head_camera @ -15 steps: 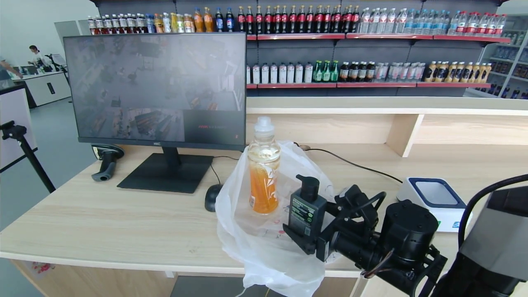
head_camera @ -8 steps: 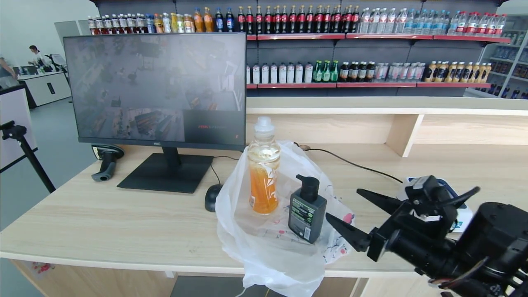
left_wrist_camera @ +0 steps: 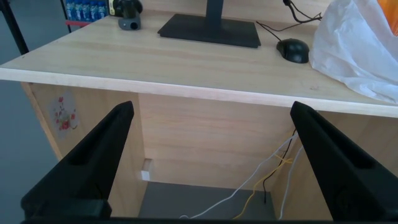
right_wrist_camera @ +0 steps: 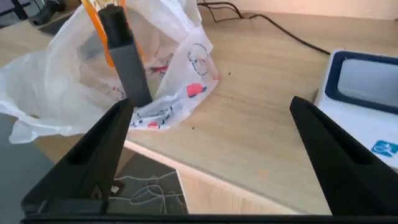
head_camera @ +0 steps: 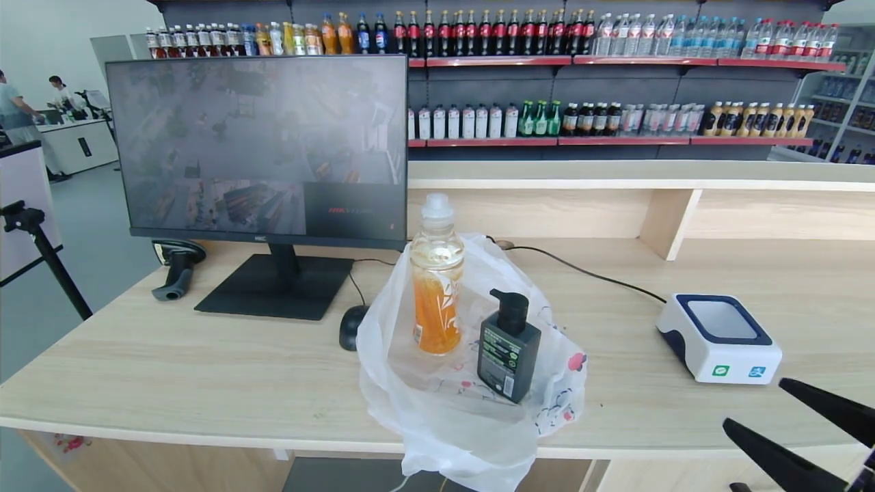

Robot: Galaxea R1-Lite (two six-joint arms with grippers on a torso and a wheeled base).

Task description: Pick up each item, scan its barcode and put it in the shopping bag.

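Locate the pump bottle point(head_camera: 508, 355) upright on the spread shopping bag point(head_camera: 472, 424): long axis vertical, pump head up, spout toward the robot's left, printed label side toward the head camera. Note the flat-sided dark body and black pump.

Locate the drink bottle point(head_camera: 437, 280) just beside it on the left and slightly farther back, also upright on the bag, cap up. Note the clear body, orange liquid and pale cap.

Note the translucent white bag film with small red and blue print, raised behind the 2 bottles and draped over the near edge of the counter point(head_camera: 205, 369).

Find the barcode scanner point(head_camera: 718, 338) well apart on the right, window facing up.

Read the right gripper point(head_camera: 754, 403) as spread wide with nothing between its fingers, low by the counter's near edge, nearer than the scanner, body cut off by the frame edge. Read the left gripper point(left_wrist_camera: 211, 106) as likewise spread and empty, above counter-top level, facing the front panel.

In the right wrist view, expect the drink bottle mostly cut off at the frame edge. Treat the label print as too small to make out.
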